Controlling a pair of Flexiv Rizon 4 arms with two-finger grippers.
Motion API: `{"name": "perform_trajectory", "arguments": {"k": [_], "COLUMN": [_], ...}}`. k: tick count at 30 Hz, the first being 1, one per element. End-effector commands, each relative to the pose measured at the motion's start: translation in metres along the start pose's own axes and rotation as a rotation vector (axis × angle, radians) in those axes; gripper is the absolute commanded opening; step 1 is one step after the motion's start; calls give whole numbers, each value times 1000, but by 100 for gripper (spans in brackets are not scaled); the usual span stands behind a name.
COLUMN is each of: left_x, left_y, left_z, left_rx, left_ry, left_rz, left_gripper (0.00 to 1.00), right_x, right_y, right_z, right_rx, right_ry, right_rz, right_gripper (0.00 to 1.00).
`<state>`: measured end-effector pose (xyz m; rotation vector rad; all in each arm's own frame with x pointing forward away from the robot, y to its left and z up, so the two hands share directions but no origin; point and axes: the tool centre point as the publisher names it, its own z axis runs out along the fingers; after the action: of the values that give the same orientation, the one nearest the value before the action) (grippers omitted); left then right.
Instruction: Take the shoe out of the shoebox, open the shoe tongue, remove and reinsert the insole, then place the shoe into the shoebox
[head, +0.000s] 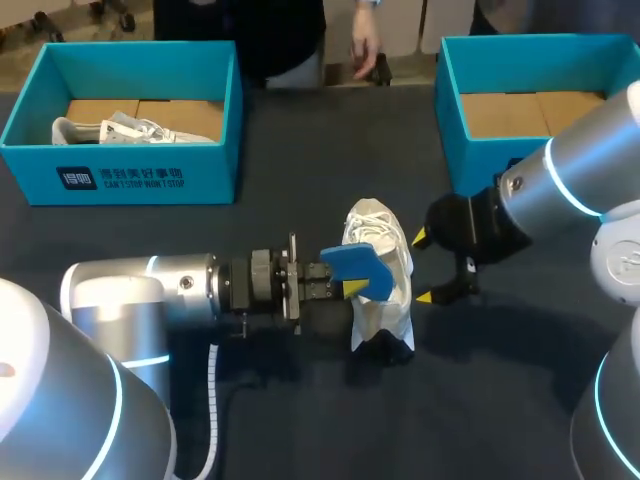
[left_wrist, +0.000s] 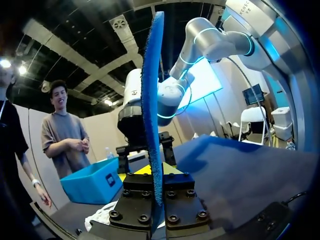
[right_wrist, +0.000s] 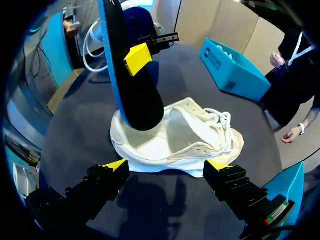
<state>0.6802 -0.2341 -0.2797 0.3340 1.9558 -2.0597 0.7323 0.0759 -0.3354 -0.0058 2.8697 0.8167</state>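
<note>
A white shoe (head: 385, 235) sits upright on the dark table, between my two grippers. My left gripper (head: 347, 288) is shut on a blue insole (head: 358, 262), which stands on edge over the shoe. In the left wrist view the insole (left_wrist: 152, 100) rises edge-on from between the fingers of the left gripper (left_wrist: 152, 172). My right gripper (head: 422, 268) is open just right of the shoe. In the right wrist view the shoe (right_wrist: 190, 140) lies just ahead of the right gripper (right_wrist: 166, 167), and the insole's (right_wrist: 132, 85) rounded end hangs over the shoe's opening.
A blue shoebox (head: 140, 175) at the back left holds a second white shoe (head: 120, 130). Another blue shoebox (head: 470, 150) with a bare cardboard floor stands at the back right, close behind my right arm.
</note>
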Motion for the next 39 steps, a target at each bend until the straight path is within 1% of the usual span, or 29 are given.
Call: {"name": "perform_trajectory", "arguments": {"k": [1, 8, 11, 14, 19, 22, 25, 29, 34, 39], "left_x": [-1, -5, -10, -12, -11, -8, -3, 1, 2, 3], "left_y": [7, -4, -9, -10, -3, -4, -5, -1, -6, 6], "left_z": [3, 10, 9, 10, 16, 21, 25, 27, 29, 31], "left_rx": [14, 48, 91, 106, 85, 74, 78, 91, 101, 85], "left_ry": [-2, -3, -26, -32, -16, -10, -11, -14, -13, -9], "left_rz": [7, 37, 90, 107, 102, 112, 99, 97, 104, 105], "left_gripper": [0, 0, 0, 0, 0, 0, 0, 0, 0, 0], "right_x": [-2, -4, -5, -6, -7, -6, -5, -6, -7, -5], "right_y": [3, -1, -3, -3, -4, -4, -4, -5, -7, -8], "right_z": [3, -2, -1, 0, 6, 7, 10, 11, 11, 12], "right_rx": [9, 12, 11, 9, 0, -7, -14, -18, -19, -22], "right_ry": [6, 1, 2, 5, 15, 10, 14, 24, 20, 19], "right_rz": [-3, 3, 7, 6, 5, 13, 16, 12, 14, 16], "right_gripper": [100, 100, 100, 100, 100, 100, 100, 100, 100, 100]}}
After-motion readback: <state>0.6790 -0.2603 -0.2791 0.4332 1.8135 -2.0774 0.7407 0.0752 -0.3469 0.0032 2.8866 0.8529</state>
